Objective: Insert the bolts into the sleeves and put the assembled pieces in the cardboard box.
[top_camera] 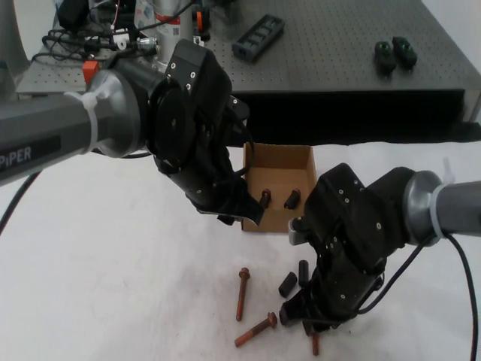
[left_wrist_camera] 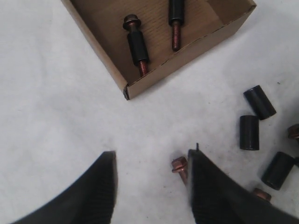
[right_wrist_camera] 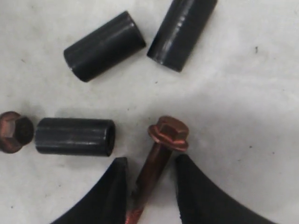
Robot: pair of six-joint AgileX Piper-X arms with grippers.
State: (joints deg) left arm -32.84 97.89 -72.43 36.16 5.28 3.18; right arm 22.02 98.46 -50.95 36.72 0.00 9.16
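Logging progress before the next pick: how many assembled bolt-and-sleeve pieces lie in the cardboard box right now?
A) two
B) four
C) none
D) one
A: the cardboard box holds one assembled piece near its corner and a second assembled piece beside it, each a bolt pushed through a black sleeve.

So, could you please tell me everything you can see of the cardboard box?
The cardboard box is a shallow, open-topped tray of brown card, lying flat on the white cloth. Two assembled pieces lie apart on its floor, each a coppery bolt through a black sleeve. The open left gripper hangs above the cloth by one corner, not touching it.
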